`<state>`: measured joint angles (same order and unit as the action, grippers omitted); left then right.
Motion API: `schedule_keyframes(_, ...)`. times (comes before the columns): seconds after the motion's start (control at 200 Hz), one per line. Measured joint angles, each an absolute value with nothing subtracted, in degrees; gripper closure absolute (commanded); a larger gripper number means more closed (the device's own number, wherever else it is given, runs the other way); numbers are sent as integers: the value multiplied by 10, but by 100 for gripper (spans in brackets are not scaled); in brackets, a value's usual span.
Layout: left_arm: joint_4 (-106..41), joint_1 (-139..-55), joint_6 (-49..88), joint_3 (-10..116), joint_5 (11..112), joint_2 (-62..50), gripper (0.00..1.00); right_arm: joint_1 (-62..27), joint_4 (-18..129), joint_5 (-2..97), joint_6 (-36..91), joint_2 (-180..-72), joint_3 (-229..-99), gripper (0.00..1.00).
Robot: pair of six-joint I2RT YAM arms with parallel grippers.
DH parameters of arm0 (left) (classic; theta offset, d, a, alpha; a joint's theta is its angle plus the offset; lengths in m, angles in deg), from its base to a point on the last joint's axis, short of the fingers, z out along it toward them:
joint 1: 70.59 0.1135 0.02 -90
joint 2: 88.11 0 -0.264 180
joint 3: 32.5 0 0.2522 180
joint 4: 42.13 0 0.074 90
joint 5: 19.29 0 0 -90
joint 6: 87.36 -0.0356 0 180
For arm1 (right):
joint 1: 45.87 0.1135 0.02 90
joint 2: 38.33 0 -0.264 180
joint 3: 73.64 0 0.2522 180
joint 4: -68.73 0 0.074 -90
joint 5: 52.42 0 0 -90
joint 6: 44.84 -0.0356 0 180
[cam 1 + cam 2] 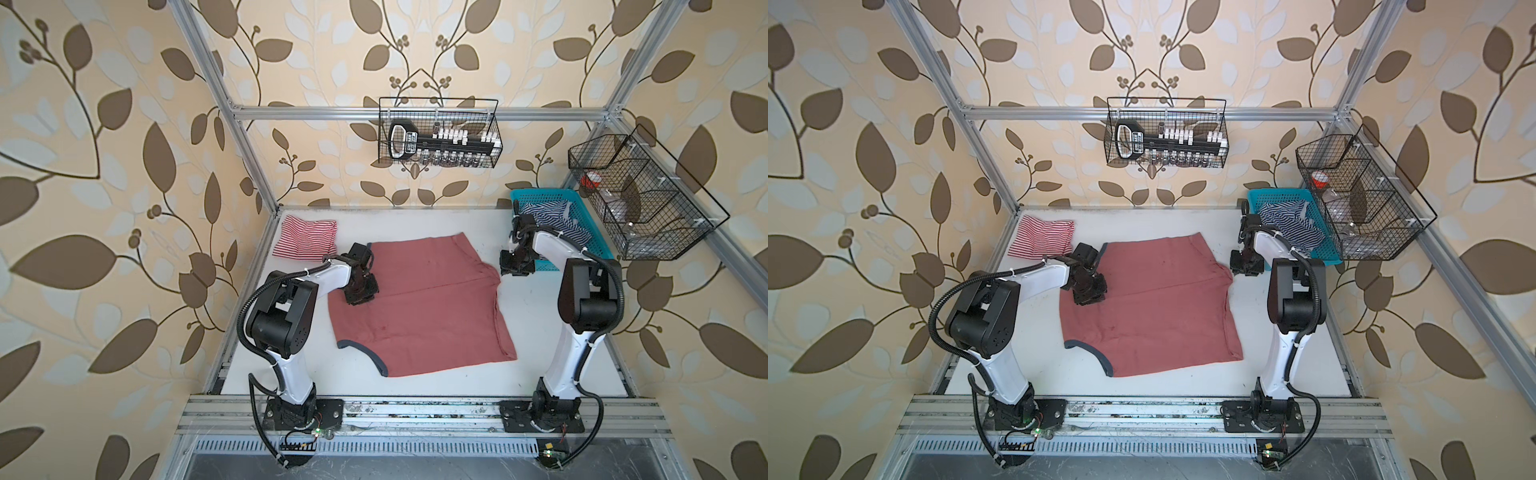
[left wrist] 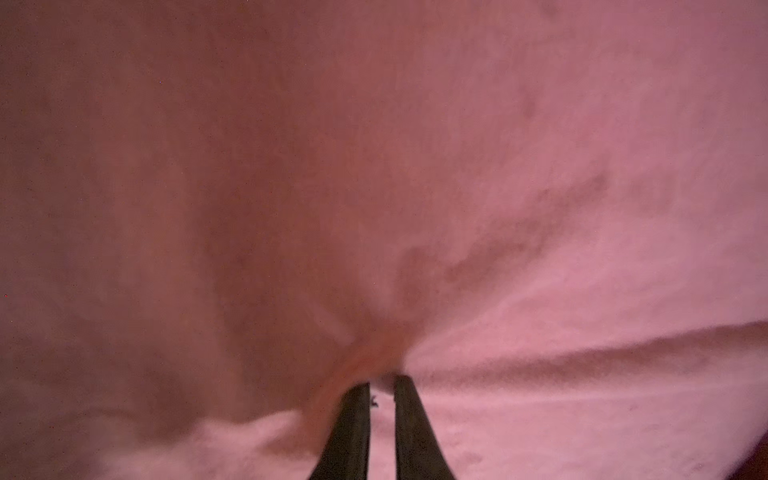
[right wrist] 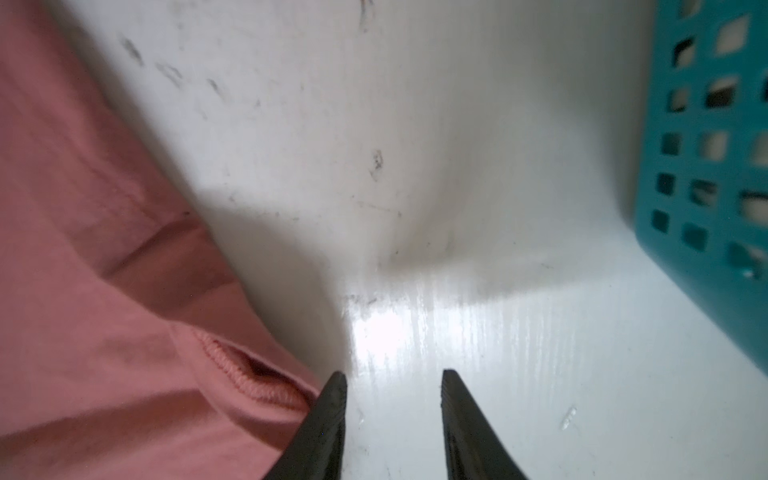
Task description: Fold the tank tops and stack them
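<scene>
Left fingers slightly apart and opening, low on the dusty-red soft cloth tank top with navy trim, at its left edge, about mid-length. Right fingers released, nothing between them, low over the bare white desk just beside the top's right edge, next to a stitched hem corner.

So the cloth lies left of the right fingers and under the left ones. The top lies flat mid-desk. I read its long axis as roughly left-to-right. A layer edge runs left-right across the middle, navy trim at the near-left corner. My read: the next fold needs the right arm to shift left for a grip.

Red-and-white striped cloth tank top: folded, far-left corner, apart from the red one, not stacked yet.

Teal perforated plastic basket, far right: holds blue-and-white striped cloth. Black wire basket on the far rail: black-and-white hardware, can't tell what.
</scene>
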<state>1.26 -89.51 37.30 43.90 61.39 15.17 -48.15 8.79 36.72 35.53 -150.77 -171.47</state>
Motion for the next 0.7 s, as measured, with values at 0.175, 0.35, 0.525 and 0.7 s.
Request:
schedule_keyframes(0.175,75,-932,373,464,643,156,82,-422,102,373,346,-1393,-1655,61)
schedule_keyframes(0.35,108,-959,373,506,650,156,82,-331,120,407,332,-1317,-1583,69)
schedule_keyframes(0.525,110,-960,371,531,655,175,82,-303,118,420,316,-1332,-1481,73)
schedule_keyframes(0.7,101,-959,368,539,665,216,82,-306,94,398,302,-1339,-1439,71)
